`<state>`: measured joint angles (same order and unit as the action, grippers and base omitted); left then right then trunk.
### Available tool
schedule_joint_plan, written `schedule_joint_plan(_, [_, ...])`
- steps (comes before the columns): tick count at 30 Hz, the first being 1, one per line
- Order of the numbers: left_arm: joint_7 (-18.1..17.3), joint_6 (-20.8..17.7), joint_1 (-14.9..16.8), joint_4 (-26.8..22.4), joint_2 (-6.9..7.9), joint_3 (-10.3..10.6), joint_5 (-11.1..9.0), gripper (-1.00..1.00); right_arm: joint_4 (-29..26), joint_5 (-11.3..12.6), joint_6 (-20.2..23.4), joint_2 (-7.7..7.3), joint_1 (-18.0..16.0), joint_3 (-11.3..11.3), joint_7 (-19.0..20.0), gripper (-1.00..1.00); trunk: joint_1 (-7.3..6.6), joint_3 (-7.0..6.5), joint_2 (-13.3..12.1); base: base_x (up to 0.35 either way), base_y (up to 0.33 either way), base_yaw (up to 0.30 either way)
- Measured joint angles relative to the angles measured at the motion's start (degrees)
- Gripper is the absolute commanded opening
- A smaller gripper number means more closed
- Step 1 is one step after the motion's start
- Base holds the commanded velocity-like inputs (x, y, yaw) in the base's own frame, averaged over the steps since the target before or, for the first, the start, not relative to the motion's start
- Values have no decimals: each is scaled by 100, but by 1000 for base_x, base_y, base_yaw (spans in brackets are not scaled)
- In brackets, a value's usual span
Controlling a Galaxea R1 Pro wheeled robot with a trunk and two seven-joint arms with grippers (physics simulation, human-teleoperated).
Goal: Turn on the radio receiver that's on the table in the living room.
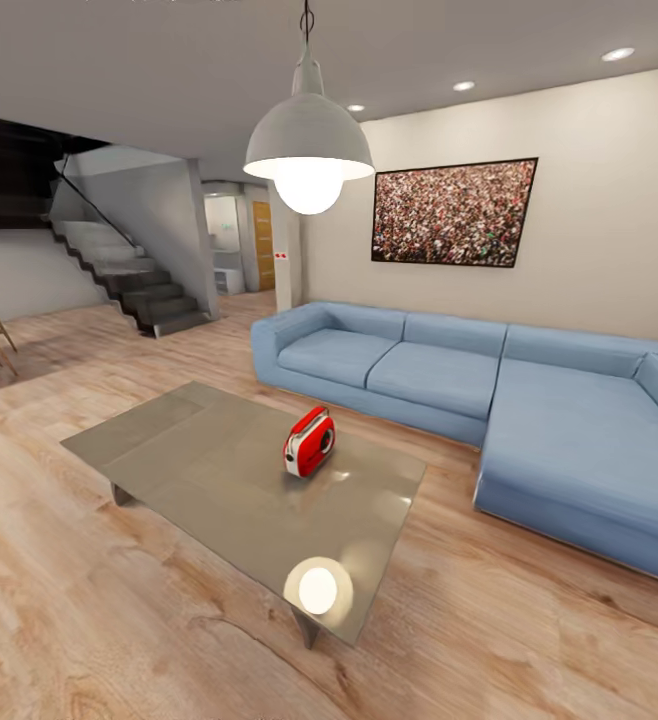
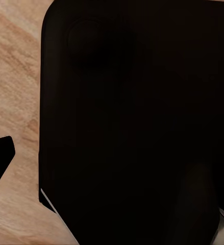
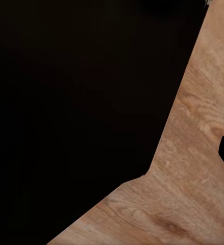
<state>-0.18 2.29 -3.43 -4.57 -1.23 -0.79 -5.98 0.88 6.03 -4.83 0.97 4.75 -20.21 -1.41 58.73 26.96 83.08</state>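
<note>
**Pincers tucked low, radio ahead on the table**

My pincers sit somewhere behind the dark shapes in both wrist views, and I cannot tell whether either one is released or clenched. In the left wrist view a big black rounded block (image 2: pixel 137 122) covers most of the frame, with pale wood plank floor (image 2: pixel 15 92) beside it. In the right wrist view a black mass (image 3: pixel 76 112) does the same, with more plank floor (image 3: pixel 193 173) past its edge. Both arms point down toward the floor.

From my head camera, the small bright red rounded radio receiver with white stripes (image 1: pixel 310 441) rests on the large low glossy grey-taupe rectangular table (image 1: pixel 189 460), near the middle of its top, its white end face turned toward me. The grey dome pendant lamp (image 1: pixel 309 140) hangs above, mirrored as a bright spot on the table's near corner. Behind the table stands the blue L-shaped sofa (image 1: pixel 529 400), under a framed crowd picture (image 1: pixel 454 212) on the beige wall. A staircase (image 1: pixel 129 275) rises at the far left.
</note>
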Motion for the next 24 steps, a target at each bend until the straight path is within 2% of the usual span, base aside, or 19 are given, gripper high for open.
schedule_joint_plan(14, [0,0,0,0,0,0,0,100,0,-22,0,0,0,0,0,100,0,0,0,15,0,276])
schedule_joint_plan(17, [-6,6,0,0,0,0,6,100,0,-23,2,0,0,-5,3,100,0,0,0,241,0,165])
schedule_joint_plan(24, [-17,8,0,0,0,0,9,100,0,-21,3,0,0,-6,6,100,0,0,0,310,1,25])
